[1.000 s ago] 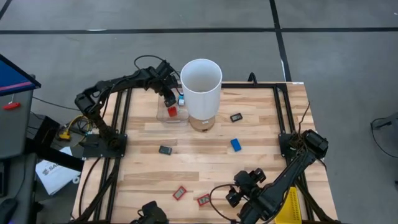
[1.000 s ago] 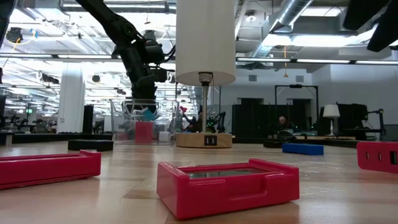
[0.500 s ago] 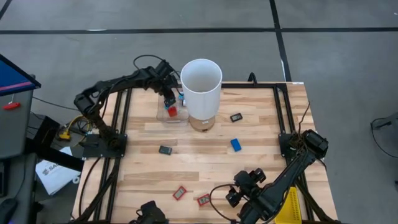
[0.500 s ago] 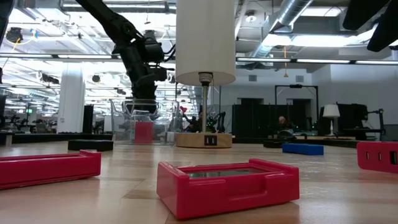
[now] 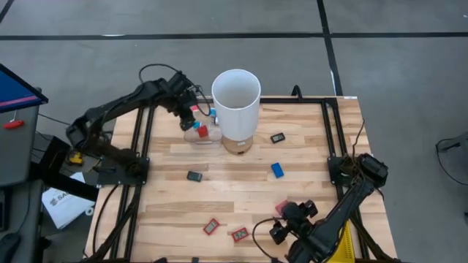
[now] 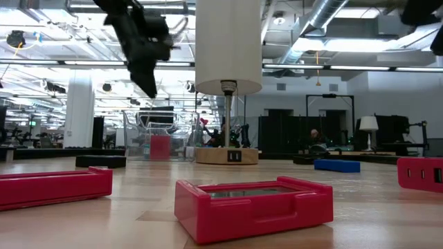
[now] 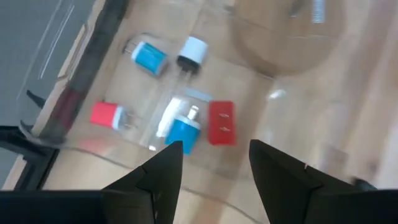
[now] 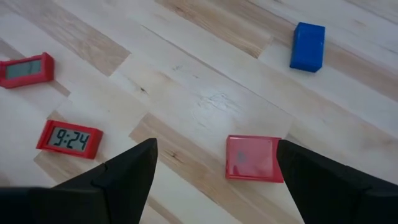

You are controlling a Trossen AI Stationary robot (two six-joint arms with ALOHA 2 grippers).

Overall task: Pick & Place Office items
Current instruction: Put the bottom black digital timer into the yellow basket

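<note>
A: What is the left hand (image 5: 191, 115) doing?
B: Hovering, fingers apart and empty, over the clear tray (image 5: 191, 136) holding red and blue pieces (image 7: 184, 132).

A: And the right hand (image 8: 214, 163)?
B: Hanging wide open above a red piece (image 8: 253, 158) lying on the worktop (image 5: 307, 146).

Two red clocks (image 8: 69, 140), one red block, one blue block (image 8: 308, 38), two black pieces (image 5: 194, 176).
</note>
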